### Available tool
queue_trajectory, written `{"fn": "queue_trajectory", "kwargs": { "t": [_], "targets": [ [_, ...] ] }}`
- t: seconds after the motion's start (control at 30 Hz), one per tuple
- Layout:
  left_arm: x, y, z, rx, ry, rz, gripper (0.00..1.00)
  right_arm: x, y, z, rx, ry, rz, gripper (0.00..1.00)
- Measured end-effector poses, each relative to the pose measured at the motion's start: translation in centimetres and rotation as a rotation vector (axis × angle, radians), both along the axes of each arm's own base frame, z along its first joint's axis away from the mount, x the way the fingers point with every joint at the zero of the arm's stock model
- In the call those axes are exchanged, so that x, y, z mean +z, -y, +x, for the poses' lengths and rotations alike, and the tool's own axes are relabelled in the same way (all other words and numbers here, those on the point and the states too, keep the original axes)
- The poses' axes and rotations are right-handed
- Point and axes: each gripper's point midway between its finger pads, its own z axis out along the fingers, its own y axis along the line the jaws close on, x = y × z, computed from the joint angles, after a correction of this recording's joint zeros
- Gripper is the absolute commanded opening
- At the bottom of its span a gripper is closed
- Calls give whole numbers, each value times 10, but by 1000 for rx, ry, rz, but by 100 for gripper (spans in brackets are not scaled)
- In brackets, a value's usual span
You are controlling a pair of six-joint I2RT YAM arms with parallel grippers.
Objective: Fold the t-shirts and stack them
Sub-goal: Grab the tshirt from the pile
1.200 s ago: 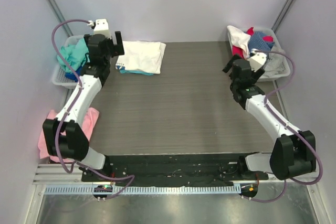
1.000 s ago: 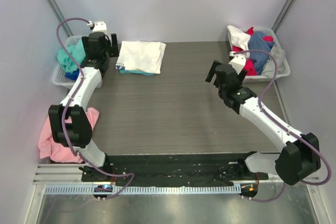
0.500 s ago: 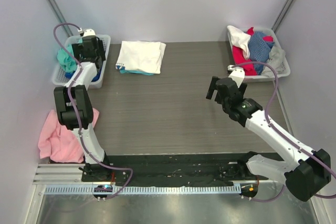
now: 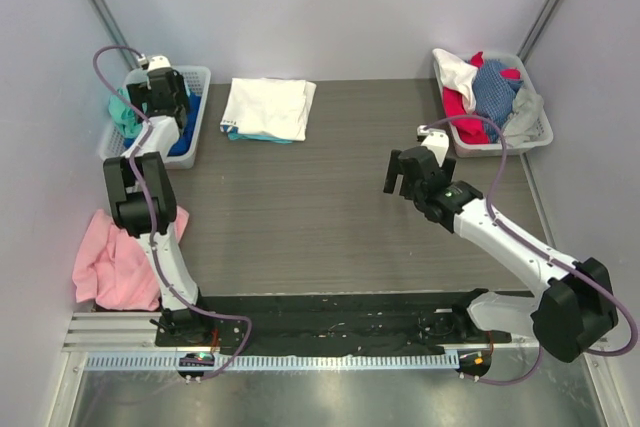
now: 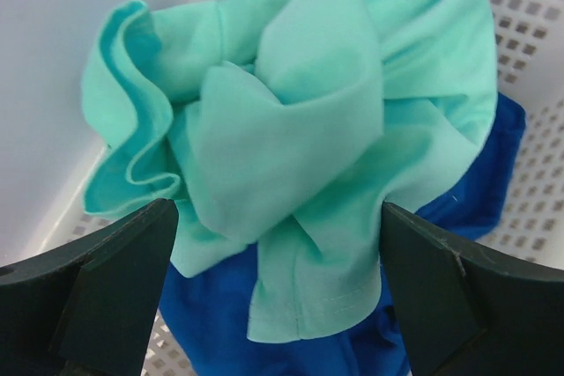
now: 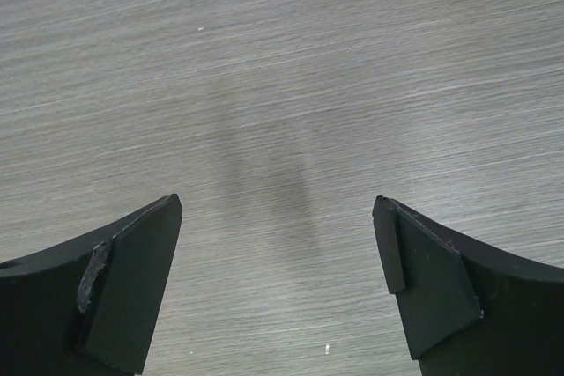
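Count: two arms, two white lattice baskets, one folded pile, one loose pink cloth [image 4: 115, 257].

The left basket [image 4: 198, 75] is sitting at the far left corner and holding two t-shirts: a mint-green tee [image 5: 291, 112], crumpled on top, and a royal blue tee [image 5: 211, 323] lying beneath it.

The right basket [image 4: 546, 133] is sitting at the far right, carrying a heap showing four colours: white [image 4: 455, 69], red [image 4: 460, 107], blue [image 4: 493, 82] and grey [image 4: 522, 107]. The number of garments in it cannot be told.

A folded white tee [image 4: 268, 105] is lying on the table [image 4: 320, 227] at the far edge, just right of the left basket, with a teal edge peeking out along its near side.

The pink cloth is hanging off the near left edge.

The left arm is rising from its near base, folding at the elbow and reaching far into the left basket. The left gripper [image 5: 278, 210] is hanging just over the mint-green tee, jaws spread wide to either side of the bundle, gripping nothing.

The right arm is stretching diagonally from the near right toward mid-table. The right gripper [image 6: 275, 207] is pointing down at bare wood, jaws wide apart, nothing between them.
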Motion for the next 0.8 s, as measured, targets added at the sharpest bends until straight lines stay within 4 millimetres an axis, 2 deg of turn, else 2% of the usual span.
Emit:
{"fn": "queue_trajectory", "kwargs": {
  "t": [0.2,0.27,0.3,0.33,0.37,0.4,0.43,0.6,0.8],
  "targets": [
    [8,-18,0,29,35,4,99,-14,-7,5,17,-35,-10,100],
    [10,-21,2,35,44,0,93,-18,-8,8,19,-46,-14,100],
    [12,-23,5,36,54,-1,87,-19,-9,9,19,-50,-16,100],
    [15,-24,11,38,67,-4,58,-21,-10,10,20,-55,-17,100],
    [15,-25,14,41,75,-9,39,-22,-11,10,20,-57,-17,100],
    [14,-26,17,41,81,-16,9,-22,-12,11,21,-58,-16,100],
    [12,-26,19,44,85,-24,0,-21,-13,13,22,-57,-13,100],
    [-7,-25,20,42,55,-47,0,-18,-16,17,27,-47,-2,100],
    [-13,-19,17,49,73,-107,0,-17,-17,17,23,-44,8,100]
  ]
}}
